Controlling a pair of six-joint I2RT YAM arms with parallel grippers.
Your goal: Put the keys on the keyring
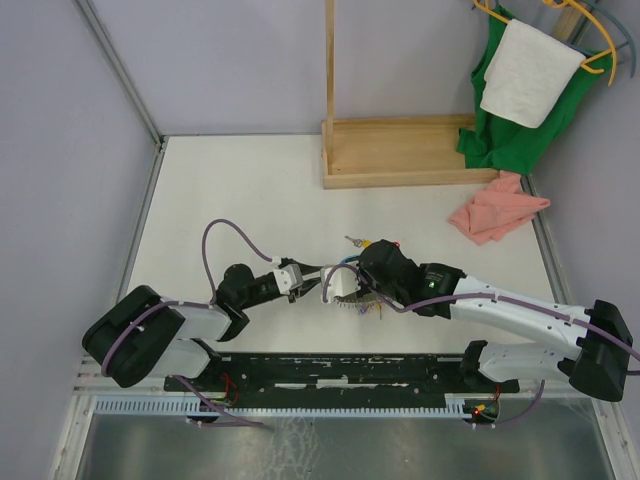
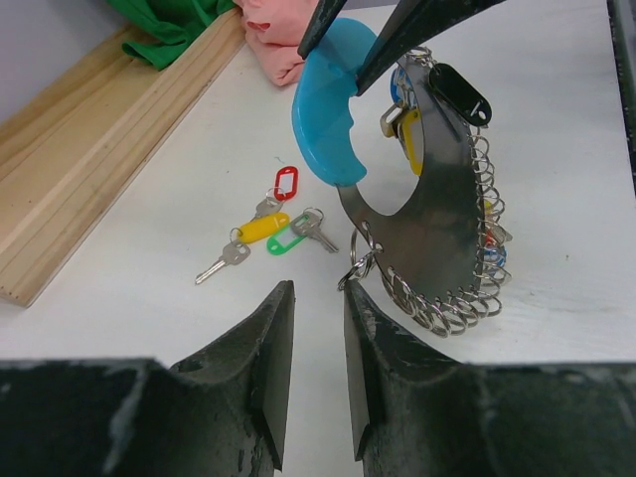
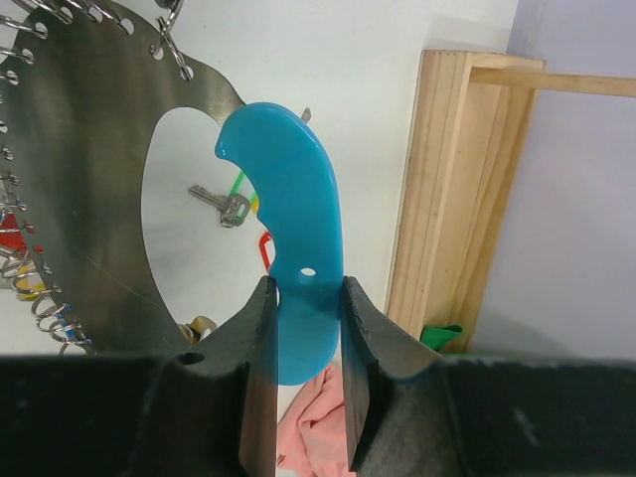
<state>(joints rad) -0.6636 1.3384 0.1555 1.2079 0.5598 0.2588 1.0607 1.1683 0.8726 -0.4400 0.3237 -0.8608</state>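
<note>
Blue-banded grey metal keyring (image 3: 293,219) is clamped by the right gripper (image 3: 305,290); the left gripper (image 2: 318,295) is parted, empty. Loose tagged silver keys (image 2: 266,229) could be scattered by the dangling ring.

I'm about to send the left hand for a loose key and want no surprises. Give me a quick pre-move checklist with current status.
1. Right hand clamped on the large keyring with blue plastic grip and grey metal crescent: ok, shut across the blue grip.
2. Left hand empty: ok, jaws slightly apart, nothing between.
3. Location of the small silver keys with yellow, red and green tags: ok, lying together on the white table, apart from the keyring.
4. Path from left hand to those keys: ok, bare table between.
5. Free loop on the keyring: cannot tell, edge loops look crowded.
6. Keyring's lower edge off the table: cannot tell.
</note>
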